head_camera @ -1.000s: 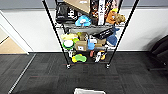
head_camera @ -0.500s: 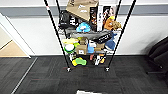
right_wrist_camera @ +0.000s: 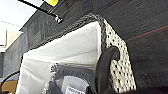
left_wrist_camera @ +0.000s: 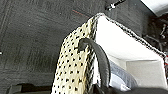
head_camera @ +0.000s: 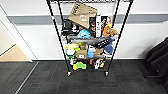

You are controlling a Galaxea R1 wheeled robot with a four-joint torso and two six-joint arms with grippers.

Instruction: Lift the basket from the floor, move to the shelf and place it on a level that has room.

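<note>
right now the rectangular cream woven wicker basket (left_wrist_camera: 75, 62) with its dark braided rim and white cloth lining is hanging above the dark charcoal carpet-tile floor (head_camera: 82, 82), showing large in both wrist views, with what looks like a wrapped packet lying inside it. in the left wrist view a dark loop handle (left_wrist_camera: 98, 55) is arching up towards the camera, and in the right wrist view the other dark loop handle (right_wrist_camera: 105, 67) is doing the same. whether either pincer is gaping or clamped, i cannot tell, since the fingertips are hidden at the frame edges; the basket seems carried by its handles, but that is a judgement. ahead, the tall black metal wire shelf (head_camera: 56, 32) is standing against the white wall, crammed with boxes and toys, and its uppermost wire-grid level (head_camera: 87, 1) is sitting at the very top of the head view. the risk is the height: if one arm is rising unevenly the basket could be tilting and spilling, or its base could be catching on a post top
</note>
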